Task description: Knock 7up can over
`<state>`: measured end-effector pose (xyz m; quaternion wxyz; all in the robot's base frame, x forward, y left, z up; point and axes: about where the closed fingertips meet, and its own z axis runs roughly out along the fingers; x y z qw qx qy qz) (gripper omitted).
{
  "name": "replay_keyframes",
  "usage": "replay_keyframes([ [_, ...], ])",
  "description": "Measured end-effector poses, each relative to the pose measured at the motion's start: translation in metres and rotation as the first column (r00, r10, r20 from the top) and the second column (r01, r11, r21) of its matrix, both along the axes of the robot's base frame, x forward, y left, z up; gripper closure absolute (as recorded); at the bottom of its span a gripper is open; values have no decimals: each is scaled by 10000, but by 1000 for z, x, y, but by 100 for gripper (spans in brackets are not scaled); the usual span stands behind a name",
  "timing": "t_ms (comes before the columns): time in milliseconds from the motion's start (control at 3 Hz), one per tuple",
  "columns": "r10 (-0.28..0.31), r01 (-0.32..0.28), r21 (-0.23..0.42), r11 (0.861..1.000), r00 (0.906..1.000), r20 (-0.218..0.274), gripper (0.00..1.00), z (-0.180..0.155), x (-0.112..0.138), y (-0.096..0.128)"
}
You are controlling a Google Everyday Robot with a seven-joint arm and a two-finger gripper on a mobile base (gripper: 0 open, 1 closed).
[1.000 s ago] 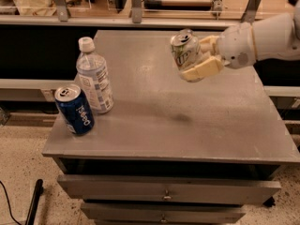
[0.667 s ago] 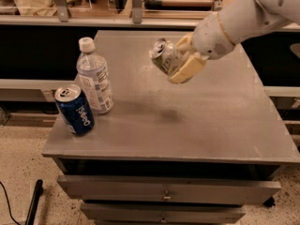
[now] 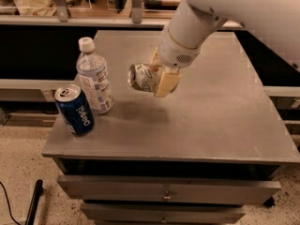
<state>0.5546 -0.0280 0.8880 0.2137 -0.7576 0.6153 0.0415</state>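
Camera view: the gripper (image 3: 158, 75) holds the 7up can (image 3: 142, 78) sideways in the air above the grey table (image 3: 215, 125).

The cream, blocky fingers (image 3: 167, 83) are closed on the can's silvery-white metal body. Its round pull-tab top faces left, and the can is clear of the matte tabletop, over a soft shadow. Any lettering on it is too blurred to read. To the left stand a ribbed clear plastic water bottle (image 3: 93, 78) with a white cap and a glossy dark blue can (image 3: 75, 110) marked "pepsi". Metal drawers (image 3: 168, 191) sit below.
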Motion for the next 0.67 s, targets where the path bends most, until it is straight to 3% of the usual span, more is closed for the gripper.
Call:
replay_keyframes([
  [333,-146,192,-1848,9826,9996,260,82,-25,8,-9],
  [667,-251,240,-3067,9515,9997,3,59,-39,14,-25],
])
